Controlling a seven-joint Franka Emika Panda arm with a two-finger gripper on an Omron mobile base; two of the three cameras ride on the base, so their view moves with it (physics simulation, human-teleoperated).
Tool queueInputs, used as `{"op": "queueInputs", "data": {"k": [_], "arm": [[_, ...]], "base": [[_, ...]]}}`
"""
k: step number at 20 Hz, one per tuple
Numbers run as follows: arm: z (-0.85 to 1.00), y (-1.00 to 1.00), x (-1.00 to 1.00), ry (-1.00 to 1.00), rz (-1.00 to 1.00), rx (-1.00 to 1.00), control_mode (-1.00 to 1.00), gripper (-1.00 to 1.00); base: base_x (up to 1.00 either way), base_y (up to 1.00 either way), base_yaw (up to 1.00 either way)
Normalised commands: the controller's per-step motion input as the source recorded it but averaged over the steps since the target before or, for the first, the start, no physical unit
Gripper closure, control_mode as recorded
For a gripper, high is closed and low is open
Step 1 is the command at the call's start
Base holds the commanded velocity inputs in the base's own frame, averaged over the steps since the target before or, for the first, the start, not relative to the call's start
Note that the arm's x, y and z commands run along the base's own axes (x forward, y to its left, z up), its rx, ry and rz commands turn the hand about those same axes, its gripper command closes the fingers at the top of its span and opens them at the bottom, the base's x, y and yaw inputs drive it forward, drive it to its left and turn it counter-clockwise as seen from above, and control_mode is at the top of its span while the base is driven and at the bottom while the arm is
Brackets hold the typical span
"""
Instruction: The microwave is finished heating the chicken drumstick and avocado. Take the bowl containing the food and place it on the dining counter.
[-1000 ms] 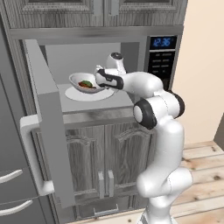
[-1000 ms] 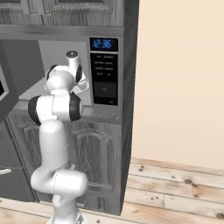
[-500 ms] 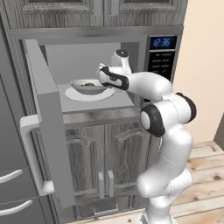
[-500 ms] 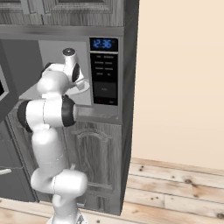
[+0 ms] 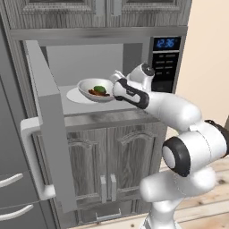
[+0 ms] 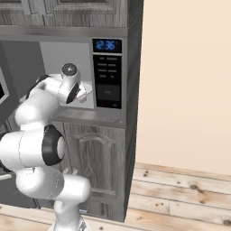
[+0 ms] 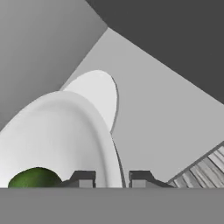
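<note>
bowl (image 5: 95, 90) now lifted off turntable (image 5: 74, 95), rim pinched in clenched gripper (image 5: 117, 87)

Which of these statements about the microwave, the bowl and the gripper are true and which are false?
1. The microwave door stands open. True.
2. The gripper is shut on the bowl rim. True.
3. The bowl is empty. False: it holds the avocado and the chicken drumstick.
4. The bowl rests flat on the turntable plate. False: it is lifted and tilted above the plate.
5. The microwave display is dark. False: blue digits are lit.
</note>
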Motion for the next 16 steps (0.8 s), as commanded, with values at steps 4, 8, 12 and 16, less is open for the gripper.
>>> {"op": "queueInputs", "data": {"k": [4,8,12,16], "arm": [[0.51,-0.12,-1.0,-0.35,0.06,0.13,-1.0,1.0],[0.77,0.0,-1.0,-0.29,0.05,0.06,-1.0,1.0],[0.83,-0.18,-1.0,-0.15,0.09,-0.05,-1.0,1.0],[0.78,-0.35,-1.0,-0.01,0.12,-0.29,-1.0,1.0]], "base": [[0.0,0.0,0.0],[0.0,0.0,0.0],[0.0,0.0,0.0],[0.0,0.0,0.0]]}}
